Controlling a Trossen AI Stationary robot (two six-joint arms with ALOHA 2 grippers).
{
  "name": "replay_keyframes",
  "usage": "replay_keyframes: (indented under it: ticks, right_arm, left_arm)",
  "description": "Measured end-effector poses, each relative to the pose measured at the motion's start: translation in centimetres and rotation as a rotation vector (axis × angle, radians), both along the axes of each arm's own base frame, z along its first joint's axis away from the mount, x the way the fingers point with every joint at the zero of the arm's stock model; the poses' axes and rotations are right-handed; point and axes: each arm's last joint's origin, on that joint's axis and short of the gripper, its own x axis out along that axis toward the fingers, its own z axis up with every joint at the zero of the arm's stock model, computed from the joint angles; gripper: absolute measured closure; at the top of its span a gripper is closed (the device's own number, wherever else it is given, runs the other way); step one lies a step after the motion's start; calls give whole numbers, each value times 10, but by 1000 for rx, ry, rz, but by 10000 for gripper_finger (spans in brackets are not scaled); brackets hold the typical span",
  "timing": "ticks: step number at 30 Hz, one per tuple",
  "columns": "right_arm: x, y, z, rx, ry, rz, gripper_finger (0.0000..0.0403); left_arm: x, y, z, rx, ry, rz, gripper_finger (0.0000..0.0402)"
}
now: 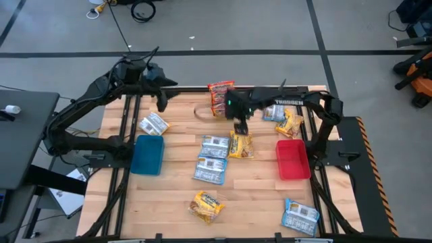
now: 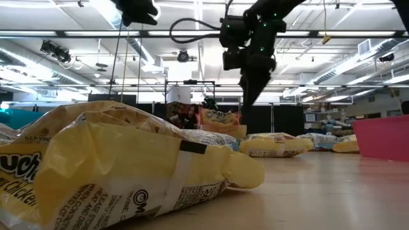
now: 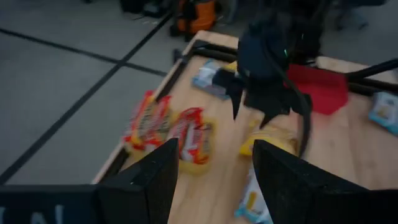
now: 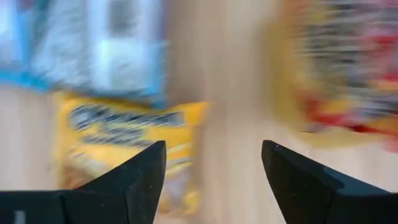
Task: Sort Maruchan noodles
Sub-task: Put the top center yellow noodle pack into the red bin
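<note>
Lettering on the right arm reads "TROSSEN"; the near yellow packet (image 2: pixel 128 172) shows partial print, "SERVING" and "Chicken". Right gripper (image 1: pixel 241 128) hangs above the table with fingers apart and empty, a yellow packet (image 1: pixel 241 146) lying just below it beside the blue-and-white packets (image 1: pixel 212 159). Red packets (image 1: pixel 221 96) lie beyond the gripper, the red bin (image 1: pixel 292 160) to its side. Left gripper (image 1: pixel 162 101) is moving some way off, fingers open.

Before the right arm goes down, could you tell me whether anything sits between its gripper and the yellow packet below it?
Nothing visible does. The right gripper hangs open above the yellow packet, with only bare table in the gap. Blue packets lie beside it, not over it.
</note>
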Motion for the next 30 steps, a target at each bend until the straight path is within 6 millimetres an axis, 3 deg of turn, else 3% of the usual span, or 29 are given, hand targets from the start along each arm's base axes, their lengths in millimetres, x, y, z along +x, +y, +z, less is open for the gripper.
replay_keyframes:
  ticks: [5,11,15,19,22,24,27,30]
  right_arm:
    - [4,37,-23,7,79,84,140]
    - [14,56,-58,-17,129,374,162]
    - [16,66,-68,-19,182,516,177]
    - [9,73,-66,46,248,242,183]
    - [4,80,-60,228,293,-27,182]
    - [7,84,-48,344,282,-109,180]
    - [14,85,-29,391,237,-23,177]
    - [19,88,-15,261,167,260,177]
  left_arm:
    - [12,-16,-16,-7,-73,-90,194]
    - [27,-40,-17,-41,-253,-280,194]
    - [33,-57,-17,-47,-246,-304,194]
    - [35,-73,-22,-73,-191,-277,194]
    - [35,-84,-24,-89,-165,-270,194]
    - [36,-90,-26,-93,-144,-269,194]
    - [37,-97,-24,-81,-166,-271,194]
    - [39,-101,-21,-99,-204,-253,194]
